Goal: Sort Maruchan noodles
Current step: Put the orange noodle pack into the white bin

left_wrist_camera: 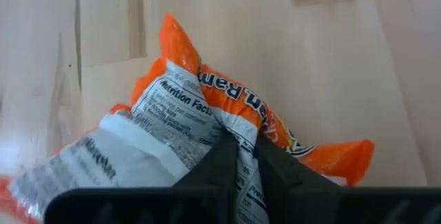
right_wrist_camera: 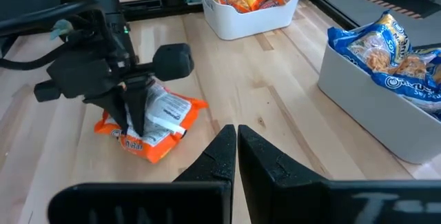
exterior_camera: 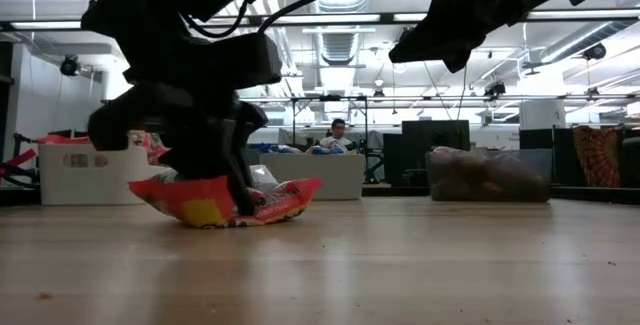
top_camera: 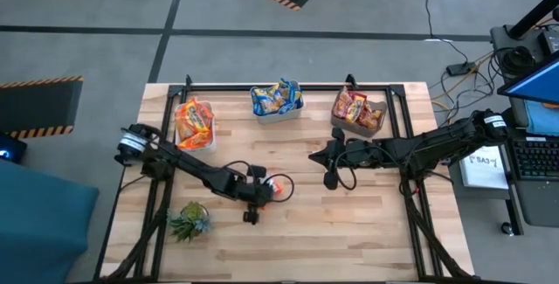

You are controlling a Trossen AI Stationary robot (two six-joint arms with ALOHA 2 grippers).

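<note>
1. High view puts my left gripper (top_camera: 262, 192) low over the middle of the table (top_camera: 367, 232), fingers pinched tight on an orange ramen packet (top_camera: 278, 187).
2. From the left wrist view I see that packet (left_wrist_camera: 207, 114) crumpled between the closed fingers, its white nutrition panel facing up.
3. Low view shows the packet (exterior_camera: 225, 200) touching the wood, both ends curling upward on either side of the fingers.
4. My right gripper (top_camera: 316, 156) hovers right of centre, holding nothing; in the right wrist view its fingers (right_wrist_camera: 220, 156) meet at the tips.
5. Three bins stand along the far edge: the left bin (top_camera: 194, 141) holds orange packets (top_camera: 193, 120), the middle bin (top_camera: 278, 114) holds blue-and-yellow packets (top_camera: 276, 97), the right bin (top_camera: 364, 123) holds red packets (top_camera: 353, 106).
6. A small green plant (top_camera: 190, 221) sits near the front left corner, well apart from the held packet.
7. A person (exterior_camera: 337, 135) sits far behind the table in the low view.
</note>
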